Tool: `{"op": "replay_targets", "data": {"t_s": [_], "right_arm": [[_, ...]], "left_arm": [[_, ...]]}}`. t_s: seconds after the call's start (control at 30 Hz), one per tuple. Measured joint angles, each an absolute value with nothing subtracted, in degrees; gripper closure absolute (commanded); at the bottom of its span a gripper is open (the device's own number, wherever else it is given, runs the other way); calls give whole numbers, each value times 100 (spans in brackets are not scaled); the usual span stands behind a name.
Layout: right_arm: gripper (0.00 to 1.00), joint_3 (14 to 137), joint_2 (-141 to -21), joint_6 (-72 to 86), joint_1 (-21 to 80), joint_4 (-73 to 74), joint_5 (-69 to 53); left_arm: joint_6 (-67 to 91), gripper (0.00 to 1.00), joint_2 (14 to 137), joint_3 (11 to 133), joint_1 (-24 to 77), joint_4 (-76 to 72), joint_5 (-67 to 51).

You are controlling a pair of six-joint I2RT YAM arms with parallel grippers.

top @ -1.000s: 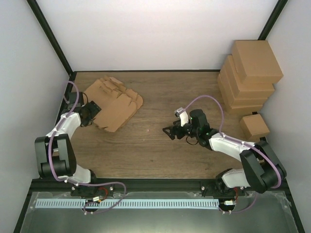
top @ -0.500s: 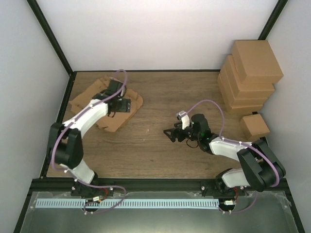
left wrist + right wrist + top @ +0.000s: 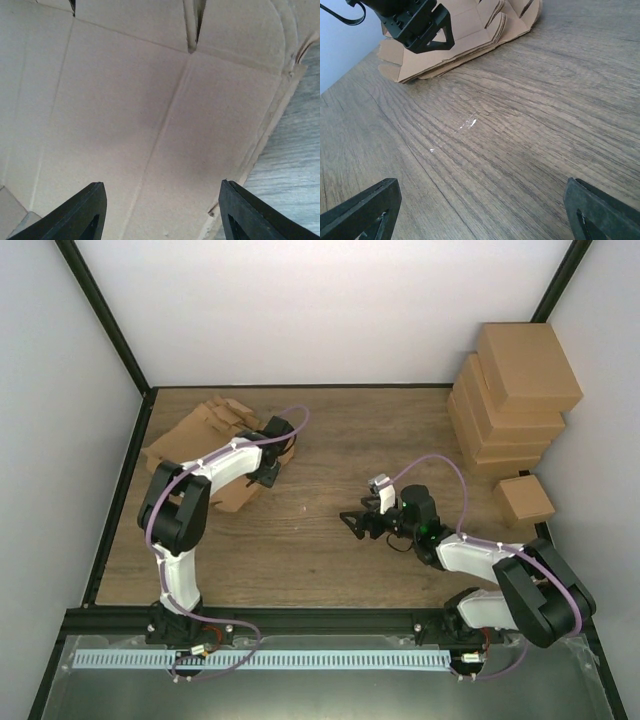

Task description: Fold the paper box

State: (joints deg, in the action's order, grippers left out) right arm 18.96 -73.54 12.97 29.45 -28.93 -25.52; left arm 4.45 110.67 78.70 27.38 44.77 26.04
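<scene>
The paper box is a flat, unfolded cardboard sheet (image 3: 205,445) on top of a small pile at the table's left rear. My left gripper (image 3: 263,472) hangs over the pile's right edge. In the left wrist view the creased cardboard (image 3: 140,100) fills the frame, and the left gripper (image 3: 162,212) is open with its black fingertips (image 3: 87,215) wide apart above the sheet, holding nothing. My right gripper (image 3: 353,521) is open low over bare wood near the table's middle. The right wrist view shows the right gripper (image 3: 480,215) pointing toward the cardboard (image 3: 475,35) and the left gripper (image 3: 420,25).
A stack of folded brown boxes (image 3: 515,390) stands at the right rear, with one small box (image 3: 524,500) in front of it. Black frame posts and white walls close in the wooden table (image 3: 300,560).
The left arm swung from the table's left edge across the cardboard to its right edge, and its jaws narrowed a little. The right gripper drifted slightly nearer and stayed open.
</scene>
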Motion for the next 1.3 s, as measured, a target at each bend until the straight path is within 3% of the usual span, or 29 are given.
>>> {"op": "replay_targets", "data": {"t_s": [0.53,0.77,0.9,1.3], "right_arm": [[8,1883,-7419,1297,2945,-3044,-2550],[7,1883,-7437,1297,2945,-3050,-2550],[7,1883,-7450,1297,2945,-3050,-2550],[7,1885,-7583,1297,2945,-3050,-2552]], "left_arm": [[307,37,11439,8095,2856,4560,2849],[307,43,11570,8145,2926,4609,3164],[305,36,11622,8145,2982,4644,3323],[272,37,11721,8167,3070,4644,3328]]}}
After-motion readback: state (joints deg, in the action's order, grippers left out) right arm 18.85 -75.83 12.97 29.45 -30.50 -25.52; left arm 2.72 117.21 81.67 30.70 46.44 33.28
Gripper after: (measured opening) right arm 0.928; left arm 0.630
